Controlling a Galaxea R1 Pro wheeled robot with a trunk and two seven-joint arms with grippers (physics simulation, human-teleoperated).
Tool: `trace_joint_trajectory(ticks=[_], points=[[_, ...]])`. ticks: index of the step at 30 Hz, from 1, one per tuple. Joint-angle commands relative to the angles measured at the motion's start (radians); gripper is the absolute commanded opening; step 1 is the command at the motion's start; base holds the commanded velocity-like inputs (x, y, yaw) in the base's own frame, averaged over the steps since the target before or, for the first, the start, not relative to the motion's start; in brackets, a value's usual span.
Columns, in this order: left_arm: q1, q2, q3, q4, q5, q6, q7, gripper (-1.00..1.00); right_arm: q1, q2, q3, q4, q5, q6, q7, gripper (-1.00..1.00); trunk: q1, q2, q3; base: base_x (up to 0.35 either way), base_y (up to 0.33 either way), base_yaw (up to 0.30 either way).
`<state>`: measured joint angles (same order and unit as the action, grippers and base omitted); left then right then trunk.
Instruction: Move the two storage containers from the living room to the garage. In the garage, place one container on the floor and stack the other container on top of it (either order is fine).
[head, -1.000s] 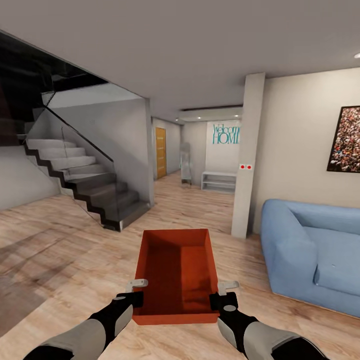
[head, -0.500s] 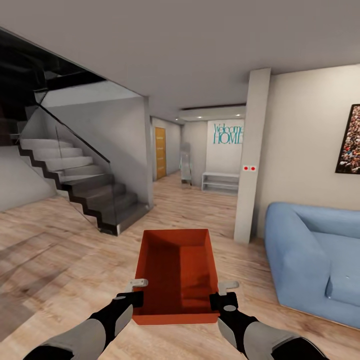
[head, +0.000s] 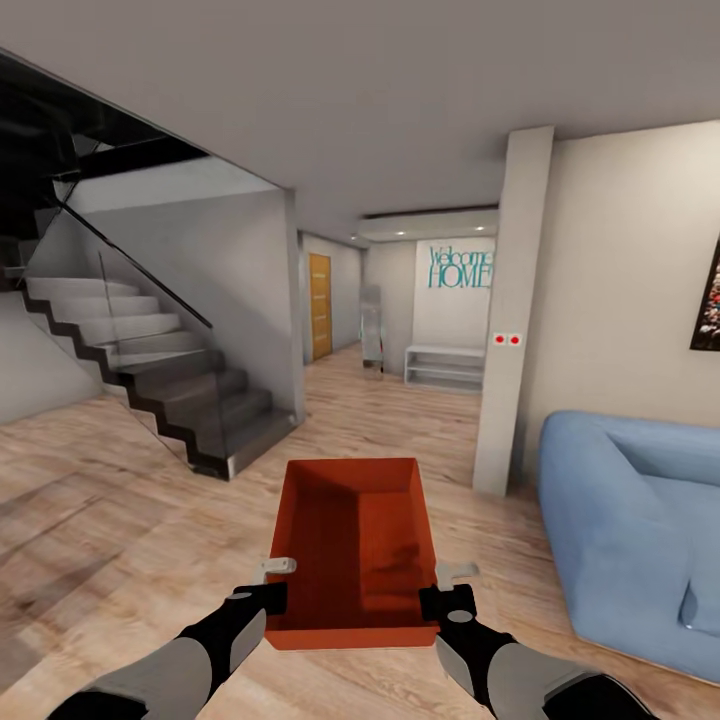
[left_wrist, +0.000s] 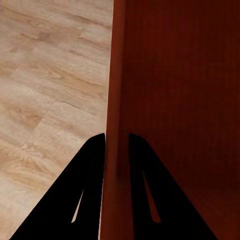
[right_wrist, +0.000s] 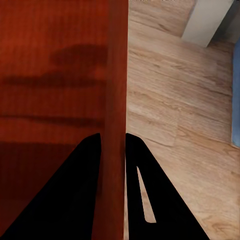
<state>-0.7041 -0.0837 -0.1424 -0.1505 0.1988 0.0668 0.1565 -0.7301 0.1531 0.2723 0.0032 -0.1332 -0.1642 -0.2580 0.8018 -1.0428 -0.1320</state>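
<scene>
One red-orange storage container (head: 355, 545) hangs low in front of me over the living room's light wood floor, open side up and empty. My left gripper (head: 277, 580) is shut on its left wall near the close corner. My right gripper (head: 450, 580) is shut on its right wall. In the left wrist view the left gripper (left_wrist: 116, 136) has its two black fingers on either side of the container (left_wrist: 170, 90) wall. The right wrist view shows the right gripper (right_wrist: 113, 135) clamped the same way on the container (right_wrist: 55, 75) wall.
A dark staircase (head: 170, 390) with a glass rail rises at the left. A white pillar (head: 510, 310) and a blue sofa (head: 640, 530) stand at the right. Between them a wood-floored hallway leads to an orange door (head: 320, 305) and a white shelf (head: 445, 367).
The whole view has advanced: the pillar and sofa slid right and the staircase slid left as the camera moved. The container stays held between both grippers in the same place.
</scene>
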Motion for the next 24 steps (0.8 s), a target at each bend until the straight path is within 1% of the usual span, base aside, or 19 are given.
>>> trace_joint_trajectory(ticks=[1, 10, 17, 24], points=[[-0.001, 0.073, 0.059, -0.006, -0.012, -0.005, 0.012, -1.0, 0.0, 0.0, -0.038, 0.001, -0.003, 0.0, 0.006, -1.0, 0.001, -0.001, -0.001, 0.324, 0.0, 0.0], [-0.001, 0.073, 0.059, -0.006, -0.012, -0.005, 0.012, -1.0, 0.0, 0.0, -0.038, 0.001, -0.003, 0.0, 0.006, -1.0, 0.001, -0.001, -0.001, 0.324, 0.0, -0.003], [-0.001, 0.073, 0.059, -0.006, -0.012, -0.005, 0.012, -1.0, 0.0, 0.001, -0.038, 0.001, -0.003, 0.0, 0.006, -1.0, 0.001, -0.001, -0.001, 0.325, 0.0, -0.149], [-0.002, 0.073, 0.059, -0.006, -0.012, -0.005, 0.012, -1.0, 0.0, 0.001, -0.038, 0.001, -0.002, 0.0, 0.007, -1.0, 0.001, -0.001, -0.001, 0.324, 0.0, -0.038]])
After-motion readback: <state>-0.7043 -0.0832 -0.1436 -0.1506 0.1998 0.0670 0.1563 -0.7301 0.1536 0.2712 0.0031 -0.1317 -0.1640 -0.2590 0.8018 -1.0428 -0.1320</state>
